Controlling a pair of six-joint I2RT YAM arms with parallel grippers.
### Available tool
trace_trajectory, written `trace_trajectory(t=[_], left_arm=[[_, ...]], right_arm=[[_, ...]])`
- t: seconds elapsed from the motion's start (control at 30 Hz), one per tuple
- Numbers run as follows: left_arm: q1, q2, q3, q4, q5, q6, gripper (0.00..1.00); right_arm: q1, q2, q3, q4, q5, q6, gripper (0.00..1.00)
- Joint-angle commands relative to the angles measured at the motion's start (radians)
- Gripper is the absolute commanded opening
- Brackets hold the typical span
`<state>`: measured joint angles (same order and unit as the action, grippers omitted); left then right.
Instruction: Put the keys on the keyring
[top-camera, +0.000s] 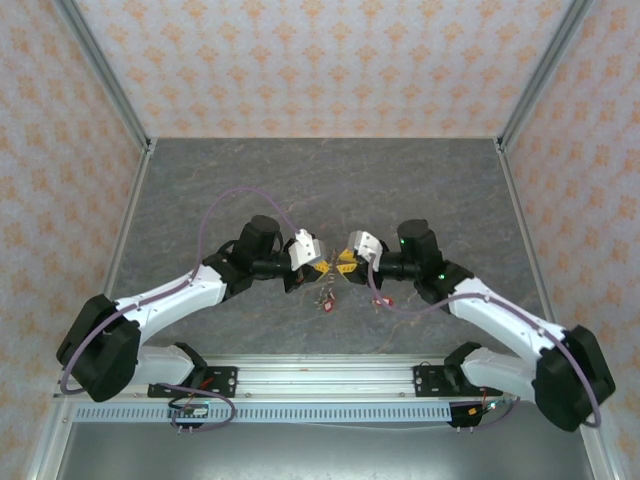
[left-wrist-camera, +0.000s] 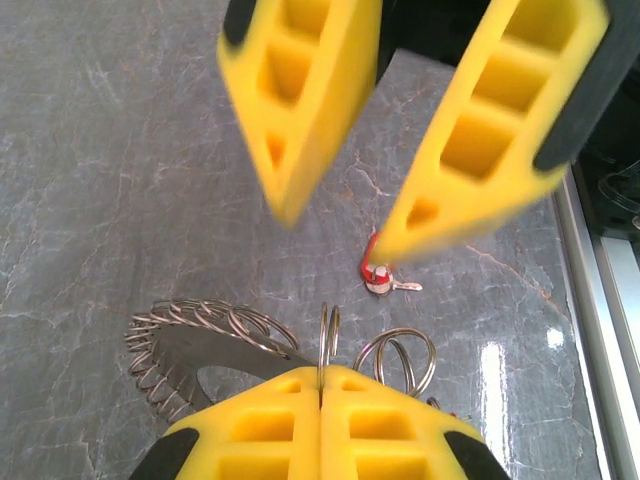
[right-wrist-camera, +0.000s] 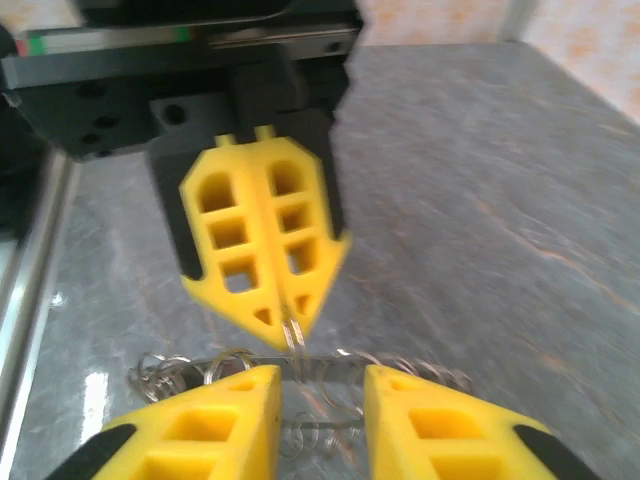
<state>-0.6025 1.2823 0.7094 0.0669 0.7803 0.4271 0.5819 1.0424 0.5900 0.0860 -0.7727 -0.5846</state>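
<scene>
Right now the left pincer (left-wrist-camera: 322, 378) is shut tight, its two yellow fingers (left-wrist-camera: 260, 420) pressed flat together on a thin wire loop that stands up between their tips. That loop belongs to the keyring (left-wrist-camera: 215, 355), whose grey body, fringed with small rings, reaches off to one side of the fingers, well above the table (left-wrist-camera: 100, 150). It does not touch the table. Facing it, the right pincer (right-wrist-camera: 320, 385) stands narrowly parted with nothing gripped, its tips close to the pinched loop. Farther out, a key (left-wrist-camera: 383, 278) with a red tag lies loose on the grey stone-patterned table, just beside the right fingertips in the left wrist view.

The step in hand looks like steadying the keyring so a key can be threaded on. To do it well, the left grip should hold the loop firm and level, since thin wire can slip or twist between flat faces. The right pincer would do best to come down squarely on the red-tagged key, take it by the tag and leave the metal end free.
</scene>
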Motion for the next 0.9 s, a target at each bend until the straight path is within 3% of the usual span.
trace_trajectory(t=[0.0,0.13,0.23,0.4,0.53,0.87], left_arm=[[-0.006,-0.051,-0.015,0.023,-0.05,-0.022,0.0],[-0.006,-0.073,-0.038,0.044,-0.092,-0.057,0.0],[-0.006,-0.091,-0.055,0.062,-0.111,-0.079,0.0],[-0.006,-0.1,-0.058,0.049,-0.126,-0.092,0.0],[-0.006,-0.094,-0.061,0.06,-0.128,-0.098,0.0],[-0.006,-0.09,-0.051,0.056,-0.116,-0.097,0.0]], right_arm=[[-0.001,-0.089,-0.005,-0.028,0.288,0.295,0.29],[-0.001,-0.107,0.053,-0.31,0.583,0.562,0.26],[0.0,-0.103,0.047,-0.449,0.666,0.781,0.25],[-0.001,-0.038,0.05,-0.64,0.627,0.97,0.25],[0.002,0.031,0.033,-0.626,0.485,1.11,0.26],[0.086,0.135,0.005,-0.551,0.511,1.338,0.35]])
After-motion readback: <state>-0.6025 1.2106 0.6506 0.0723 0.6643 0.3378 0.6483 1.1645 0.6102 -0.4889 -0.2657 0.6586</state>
